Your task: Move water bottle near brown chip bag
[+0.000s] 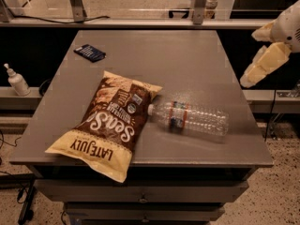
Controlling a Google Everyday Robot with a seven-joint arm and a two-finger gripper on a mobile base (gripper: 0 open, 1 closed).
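The water bottle [193, 119] lies on its side on the grey table [187, 55], right of centre near the front. Its white cap points left, right at the edge of the brown chip bag [108, 125]. The bag lies flat at the front left, and its "LATE JULY" end hangs slightly over the front edge. My gripper [251, 59] is up in the air beyond the table's right edge, well clear of the bottle. It is open and holds nothing.
A small dark blue flat packet [90, 52] lies at the table's back left. A white pump bottle [18, 81] stands on a ledge to the left of the table. A rail with metal posts [199, 3] runs behind the table.
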